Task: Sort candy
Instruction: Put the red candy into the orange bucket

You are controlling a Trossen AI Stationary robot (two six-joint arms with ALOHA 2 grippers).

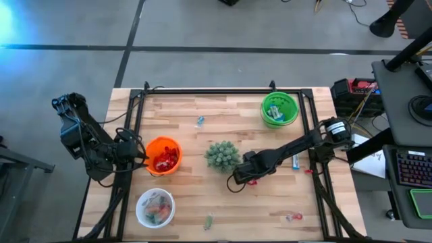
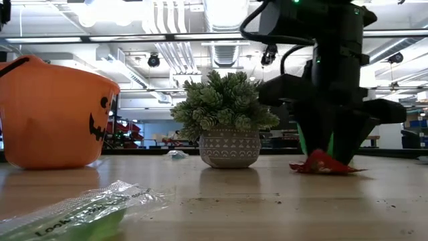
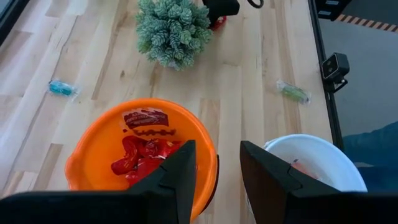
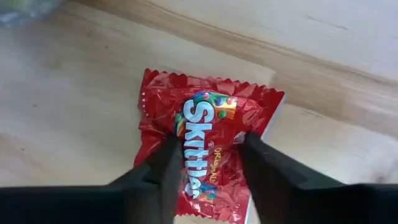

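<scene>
I see a red Skittles packet lying flat on the wood just right of centre, label up, wrapper creased. More red packets are heaped in a pile at mid-left. A blue-and-white bar lies at right. A small teal piece sits far centre; a green one, probably clear-wrapped, near centre; another red packet near right.

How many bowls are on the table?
3. An orange bowl sits at the left beside the left end effector, a white bowl is near the front-left corner, and a green bowl is at the far right.
</scene>
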